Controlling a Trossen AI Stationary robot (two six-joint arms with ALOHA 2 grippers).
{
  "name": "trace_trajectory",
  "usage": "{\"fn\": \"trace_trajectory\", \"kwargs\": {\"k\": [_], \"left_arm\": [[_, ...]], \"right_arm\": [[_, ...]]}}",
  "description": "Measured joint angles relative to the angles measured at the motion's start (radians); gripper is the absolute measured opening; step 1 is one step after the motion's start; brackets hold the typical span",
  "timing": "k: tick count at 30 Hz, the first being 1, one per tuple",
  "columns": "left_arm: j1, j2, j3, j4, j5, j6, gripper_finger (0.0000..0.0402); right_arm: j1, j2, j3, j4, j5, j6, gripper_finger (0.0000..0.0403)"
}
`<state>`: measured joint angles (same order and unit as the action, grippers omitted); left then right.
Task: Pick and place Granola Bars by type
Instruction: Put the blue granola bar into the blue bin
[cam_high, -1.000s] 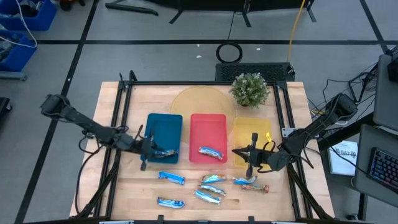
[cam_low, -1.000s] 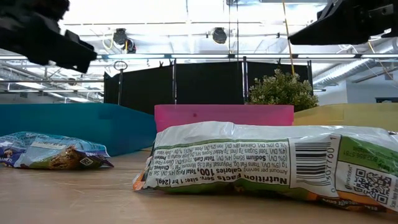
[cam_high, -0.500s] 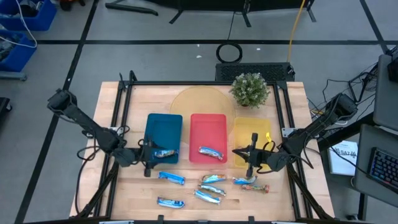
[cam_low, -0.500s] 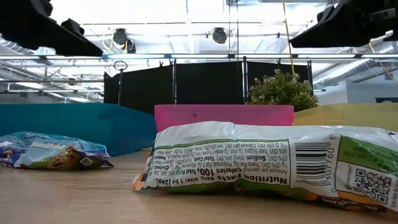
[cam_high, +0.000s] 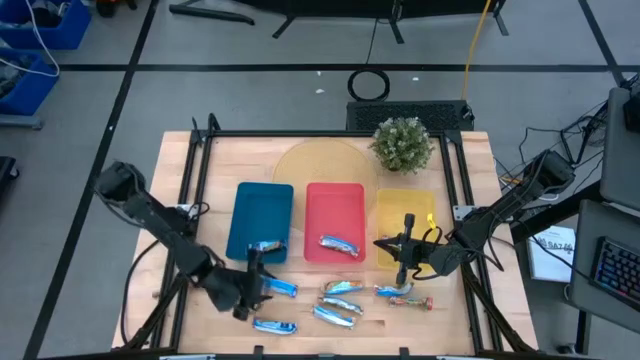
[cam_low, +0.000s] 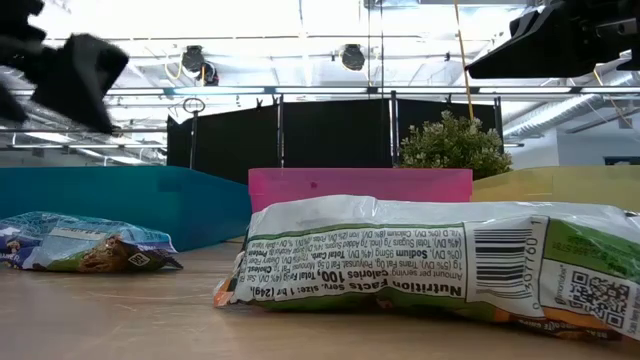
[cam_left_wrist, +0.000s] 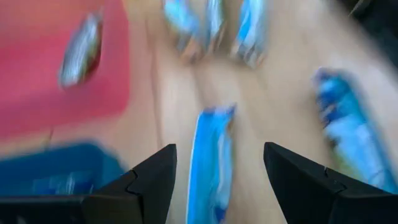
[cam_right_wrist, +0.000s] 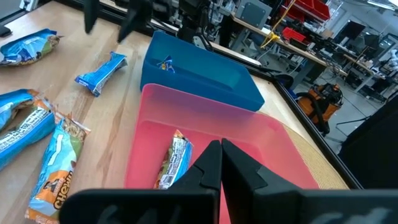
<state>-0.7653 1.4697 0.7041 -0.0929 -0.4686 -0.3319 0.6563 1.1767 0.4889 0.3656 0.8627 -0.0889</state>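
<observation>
Your left gripper (cam_high: 252, 288) swung away from the blue tray (cam_high: 262, 215) toward the loose Granola Bars (cam_high: 330, 298), fingers spread and empty over a blue bar (cam_left_wrist: 208, 163). One delivery looked finished; another pick seemed next. Your right gripper (cam_high: 402, 252) waited, pinched closed.

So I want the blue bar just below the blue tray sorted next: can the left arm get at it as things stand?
Probably yes. The left gripper hovers beside that blue bar, fingers open around it in the wrist view, and nothing covers the bar.
</observation>
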Motion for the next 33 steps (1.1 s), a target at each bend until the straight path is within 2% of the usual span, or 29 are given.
{"fn": "trace_trajectory", "kwargs": {"k": [4, 9, 12, 16, 24, 28, 33], "left_arm": [[0.004, 0.084, 0.088, -0.193, -0.001, -0.128, 0.0248], [0.004, 0.161, 0.139, -0.219, 0.069, -0.136, 0.0248], [0.010, 0.197, 0.156, -0.262, 0.072, -0.147, 0.0248], [0.041, 0.231, 0.156, -0.282, 0.079, -0.184, 0.0248], [0.095, 0.257, 0.160, -0.271, 0.188, -0.186, 0.0239], [0.101, 0.247, 0.158, -0.267, 0.250, -0.194, 0.0184], [0.099, 0.224, 0.155, -0.262, 0.309, -0.136, 0.0059]], "right_arm": [[0.000, 0.000, 0.000, 0.000, 0.000, 0.015, 0.0000], [0.000, 0.000, 0.000, -0.001, 0.000, 0.017, 0.0000], [0.000, 0.000, 0.000, -0.003, 0.000, 0.017, 0.0000], [0.000, 0.000, 0.000, -0.004, 0.000, 0.017, 0.0000], [0.000, 0.000, 0.000, -0.003, -0.001, 0.017, 0.0000], [0.000, 0.000, 0.000, -0.003, -0.001, 0.021, 0.0000], [0.000, 0.000, 0.000, -0.004, -0.002, 0.031, 0.0000]]}}
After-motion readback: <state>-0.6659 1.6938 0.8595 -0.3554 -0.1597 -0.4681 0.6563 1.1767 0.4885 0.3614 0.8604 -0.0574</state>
